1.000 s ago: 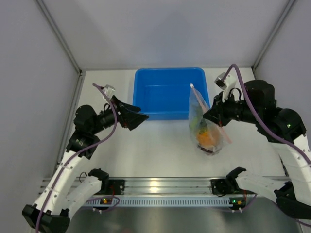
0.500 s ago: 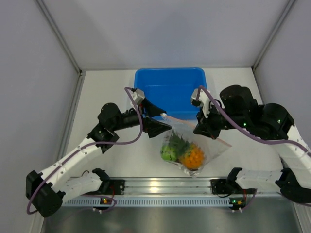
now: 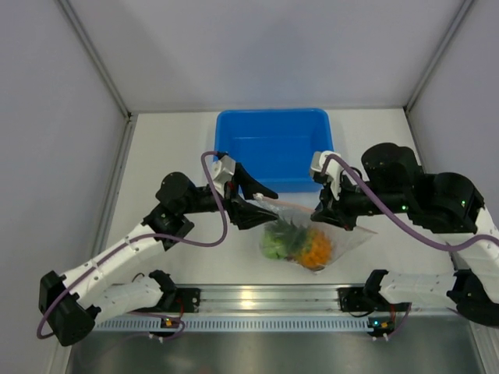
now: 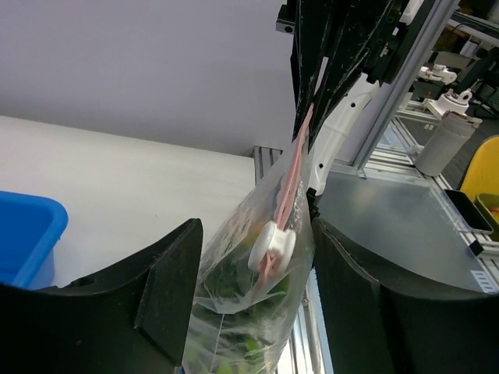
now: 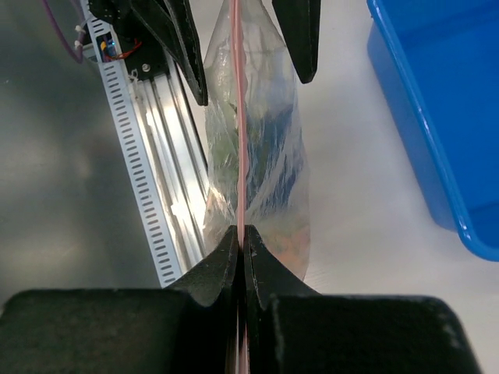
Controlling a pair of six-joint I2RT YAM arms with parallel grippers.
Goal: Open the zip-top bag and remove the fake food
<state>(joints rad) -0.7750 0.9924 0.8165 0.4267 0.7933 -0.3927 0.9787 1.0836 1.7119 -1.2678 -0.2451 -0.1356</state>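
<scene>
The zip-top bag (image 3: 312, 232) is a clear pouch hanging between my two grippers above the table. My right gripper (image 3: 320, 216) is shut on its pink zip strip (image 5: 239, 140), pinched between both fingertips in the right wrist view (image 5: 240, 234). My left gripper (image 3: 269, 202) is open, and its two fingers straddle the bag's other end. In the left wrist view (image 4: 257, 234) the white slider (image 4: 273, 243) sits on the strip between those fingers, with neither finger touching it. Inside the bag I see the orange pineapple (image 3: 316, 249), its green crown and a green fruit (image 3: 271, 246). I cannot make out the grapes.
The blue tub (image 3: 273, 148) stands behind the bag and shows no contents; its corner shows in the right wrist view (image 5: 444, 117) and the left wrist view (image 4: 23, 234). The metal rail (image 3: 257, 300) runs along the table's near edge, just below the bag.
My right gripper carried the bag from beside the tub toward the table's middle and tipped it sideways. My left arm swung right, and its open fingers now straddle the bag's end.
</scene>
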